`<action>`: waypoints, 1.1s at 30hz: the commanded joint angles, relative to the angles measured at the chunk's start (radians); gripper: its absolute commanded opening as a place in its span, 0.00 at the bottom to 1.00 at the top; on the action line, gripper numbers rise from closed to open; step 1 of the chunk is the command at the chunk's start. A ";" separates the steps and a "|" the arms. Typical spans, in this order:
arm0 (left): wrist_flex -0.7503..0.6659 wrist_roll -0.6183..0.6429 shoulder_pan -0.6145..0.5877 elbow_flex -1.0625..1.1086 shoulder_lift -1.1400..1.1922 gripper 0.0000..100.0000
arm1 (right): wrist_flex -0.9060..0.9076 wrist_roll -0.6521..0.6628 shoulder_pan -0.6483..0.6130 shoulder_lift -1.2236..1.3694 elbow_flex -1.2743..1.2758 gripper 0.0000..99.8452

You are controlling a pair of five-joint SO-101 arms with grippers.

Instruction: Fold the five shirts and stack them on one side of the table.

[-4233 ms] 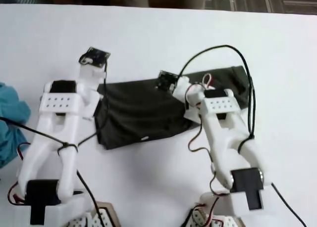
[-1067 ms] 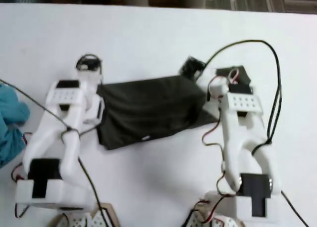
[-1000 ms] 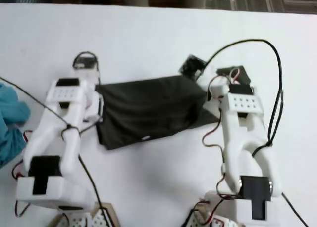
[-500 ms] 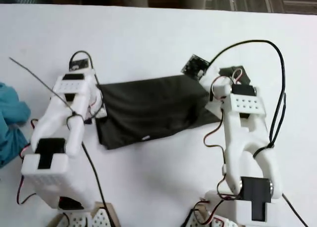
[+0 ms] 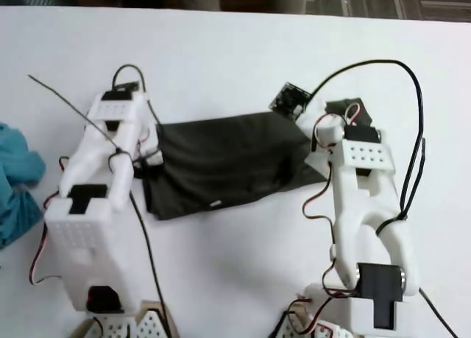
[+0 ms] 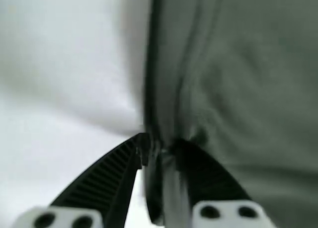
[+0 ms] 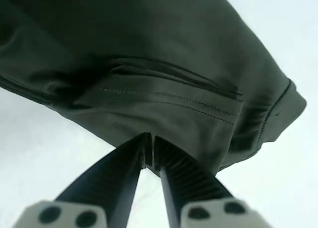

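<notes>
Well, the left gripper (image 6: 159,151) is clamped on the dark shirt (image 6: 238,79) at the end on its own side. A bunched ridge of hem is squeezed between the two black fingers (image 6: 208,178). The right gripper (image 7: 150,151) has its jaws pressed together too, with the tips at the cloth's edge at the opposite end. I can't make out from where I stand whether any fabric is caught there.

Looking down over the table (image 5: 235,51), the shirt lies as a long band across the middle, between the left arm (image 5: 103,154) and the right arm (image 5: 360,176). It looks doubled over already, and its nearer edge runs on a slant. A blue-green garment (image 5: 15,183) sits heaped at the table's left edge, well apart from the dark one.

What worries me is the left pinch. It seems to hold only the hem's ridge, so if that end gets lifted and carried across, the lower layers may peel off and the fold could fall open. If the right jaws have nothing between them, that end would have no anchor, and the band may drag and skew instead of folding square. The black cable (image 5: 140,227) trailing off the left arm hangs close to the cloth and might snag it
</notes>
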 commanded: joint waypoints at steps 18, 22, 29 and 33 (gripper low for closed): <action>0.086 -0.124 -0.261 -0.214 -0.055 0.02 | 0.001 -0.002 -0.001 -0.054 -0.049 0.02; 0.152 -0.184 -0.324 -0.278 -0.054 0.02 | -0.001 -0.002 -0.001 -0.054 -0.051 0.02; 0.229 -0.212 -0.222 -0.300 -0.064 0.02 | -0.001 -0.002 0.002 -0.054 -0.051 0.02; 0.295 -0.186 -0.091 -0.417 -0.064 0.02 | 0.001 -0.002 0.030 -0.054 -0.044 0.02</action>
